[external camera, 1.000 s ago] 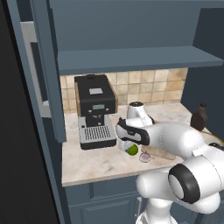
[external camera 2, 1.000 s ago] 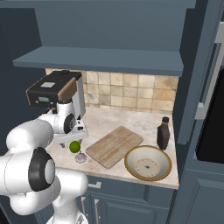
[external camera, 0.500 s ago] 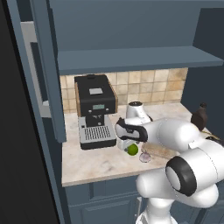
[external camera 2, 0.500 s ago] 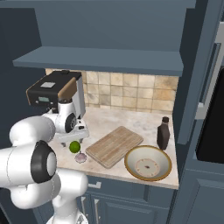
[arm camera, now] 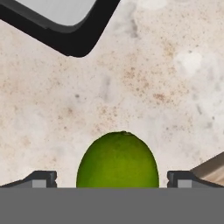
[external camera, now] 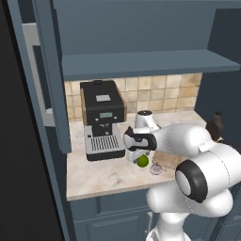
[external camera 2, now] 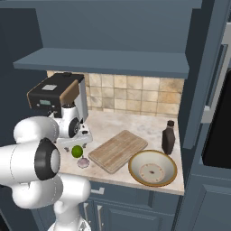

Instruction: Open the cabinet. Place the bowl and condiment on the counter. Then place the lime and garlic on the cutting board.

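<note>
My jaws stand wide apart, both fingertips point(arm camera: 41, 178) clear of the lime point(arm camera: 117, 159) that sits between them on the worktop point(arm camera: 131, 78); I hold nothing. The lime point(external camera 2: 77, 151) rests on the beige stone near the front edge, with the pale garlic point(external camera 2: 83, 162) just beside it and closer to that edge. A corner of the coffee machine's drip tray point(arm camera: 61, 22) lies ahead of me, with bare stone between it and the lime. To my right a corner of the cutting board point(arm camera: 212, 168) comes in near my fingertip; the cutting board point(external camera 2: 118, 150) lies flat and angled, bare on top, with open stone behind it up to the tan tiles. The bowl point(external camera 2: 152, 168) sits at the board's far corner by the worktop's front edge, and the condiment bottle point(external camera 2: 168, 137) stands upright just behind it. The coffee machine point(external camera: 101, 117) stands on my left. Overhead the cabinet point(external camera: 141, 63) is open, its door point(external camera: 52, 75) swung out over the worktop's left end.
</note>
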You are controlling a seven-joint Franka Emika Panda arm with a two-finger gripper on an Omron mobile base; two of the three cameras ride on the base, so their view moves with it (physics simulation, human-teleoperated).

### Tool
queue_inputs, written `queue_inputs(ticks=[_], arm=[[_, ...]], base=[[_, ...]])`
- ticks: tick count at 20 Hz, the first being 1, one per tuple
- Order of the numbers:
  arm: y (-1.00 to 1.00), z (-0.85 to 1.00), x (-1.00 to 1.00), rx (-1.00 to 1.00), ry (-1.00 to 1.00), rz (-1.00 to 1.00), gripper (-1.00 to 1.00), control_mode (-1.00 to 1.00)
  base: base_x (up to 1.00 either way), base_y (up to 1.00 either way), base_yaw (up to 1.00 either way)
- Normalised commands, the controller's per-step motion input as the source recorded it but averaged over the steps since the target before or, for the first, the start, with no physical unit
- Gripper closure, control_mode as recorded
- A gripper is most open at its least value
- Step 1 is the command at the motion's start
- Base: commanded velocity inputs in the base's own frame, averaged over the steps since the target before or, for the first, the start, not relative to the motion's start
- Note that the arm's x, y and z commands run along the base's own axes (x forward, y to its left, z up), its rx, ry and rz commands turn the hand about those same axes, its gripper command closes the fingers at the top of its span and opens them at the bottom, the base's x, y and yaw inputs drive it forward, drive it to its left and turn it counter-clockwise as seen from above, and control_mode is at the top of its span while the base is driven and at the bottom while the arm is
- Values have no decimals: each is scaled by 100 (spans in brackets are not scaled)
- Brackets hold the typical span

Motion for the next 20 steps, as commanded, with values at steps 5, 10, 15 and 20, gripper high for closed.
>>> queue_inputs(ticks=[5, 10, 15, 20], arm=[[0, -9, 0, 0, 0, 0, -100, -100], [0, -6, 0, -1, 0, 0, -100, -100], [0, -5, 0, -1, 1, 0, -100, -100], [0, -5, 0, -1, 2, 0, -100, -100]], base=[[0, 0, 0], [0, 0, 0], [0, 0, 0], [0, 0, 0]])
